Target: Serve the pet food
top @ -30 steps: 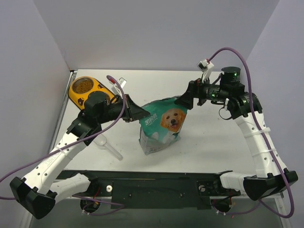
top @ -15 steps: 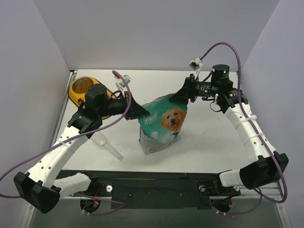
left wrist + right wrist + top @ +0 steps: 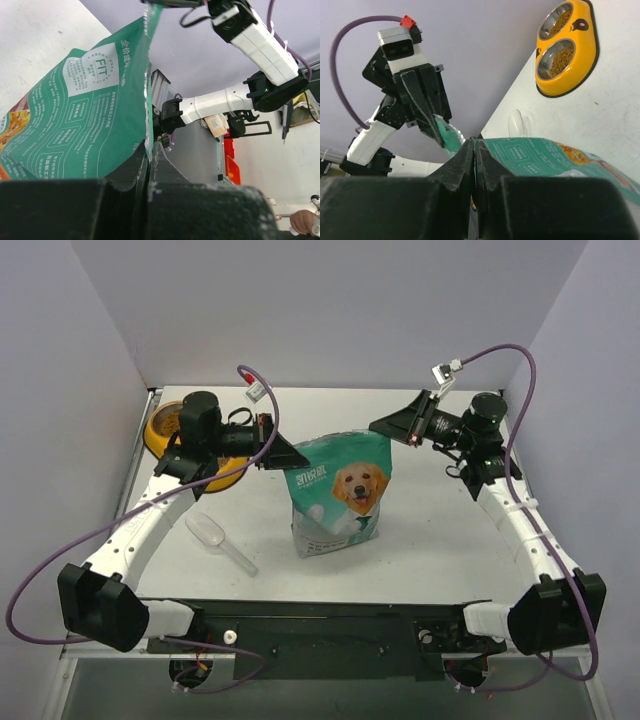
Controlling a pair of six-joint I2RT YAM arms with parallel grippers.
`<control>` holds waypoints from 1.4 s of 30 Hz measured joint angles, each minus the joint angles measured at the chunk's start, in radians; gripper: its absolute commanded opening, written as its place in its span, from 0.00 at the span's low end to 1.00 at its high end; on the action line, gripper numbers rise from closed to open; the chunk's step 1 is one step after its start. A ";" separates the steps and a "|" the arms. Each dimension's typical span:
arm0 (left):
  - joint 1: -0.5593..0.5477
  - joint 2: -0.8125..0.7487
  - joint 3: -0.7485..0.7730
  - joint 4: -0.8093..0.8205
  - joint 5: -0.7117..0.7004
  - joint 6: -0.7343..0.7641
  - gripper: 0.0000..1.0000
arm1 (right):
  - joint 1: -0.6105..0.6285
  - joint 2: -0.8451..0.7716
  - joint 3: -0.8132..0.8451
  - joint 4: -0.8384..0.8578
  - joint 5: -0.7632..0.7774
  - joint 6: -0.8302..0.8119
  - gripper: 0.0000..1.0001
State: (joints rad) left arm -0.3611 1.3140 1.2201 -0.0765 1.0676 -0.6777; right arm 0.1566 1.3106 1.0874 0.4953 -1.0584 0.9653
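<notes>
The teal-and-white pouch [image 3: 338, 495] with the dog face stands upright mid-table, its top edge stretched between both grippers. My left gripper [image 3: 291, 456] is shut on the pouch's top left corner; in the left wrist view its fingertips [image 3: 150, 146] pinch the edge of the green pouch [image 3: 85, 115]. My right gripper [image 3: 386, 429] is shut on the top right corner, its jaws [image 3: 474, 142] closed on the pouch [image 3: 545, 157]. Brown pet food [image 3: 559, 55] lies in both steel bowls of the yellow feeder [image 3: 587, 50].
The yellow feeder [image 3: 158, 438] sits at the far left, largely under my left arm. A clear plastic scoop [image 3: 215, 538] lies on the table left of the pouch, also seen as the scoop [image 3: 516, 122] in the right wrist view. Walls close in at left, back and right.
The right gripper has gone from open to shut on the pouch's top right corner. Both arms have drawn back, and the pouch now stands straighter with its top pulled taut.
</notes>
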 measured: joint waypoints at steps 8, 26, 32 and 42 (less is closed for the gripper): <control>0.040 -0.038 -0.115 0.171 0.052 -0.146 0.00 | 0.043 -0.127 0.175 -0.563 0.189 -0.354 0.74; -0.139 -0.190 -0.011 -0.267 -0.259 0.332 0.00 | 0.453 0.043 0.691 -1.288 0.427 -1.394 0.95; -0.150 -0.188 0.040 -0.368 -0.282 0.476 0.00 | 0.495 0.119 0.829 -1.365 0.504 -1.516 1.00; -0.155 -0.178 0.103 -0.468 -0.274 0.617 0.00 | 0.640 0.143 0.889 -1.389 0.574 -1.524 0.86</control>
State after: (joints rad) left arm -0.5163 1.1362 1.3235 -0.5449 0.7940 -0.0608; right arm 0.7967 1.4532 1.9762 -0.8940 -0.4847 -0.5583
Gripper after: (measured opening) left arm 0.033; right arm 0.956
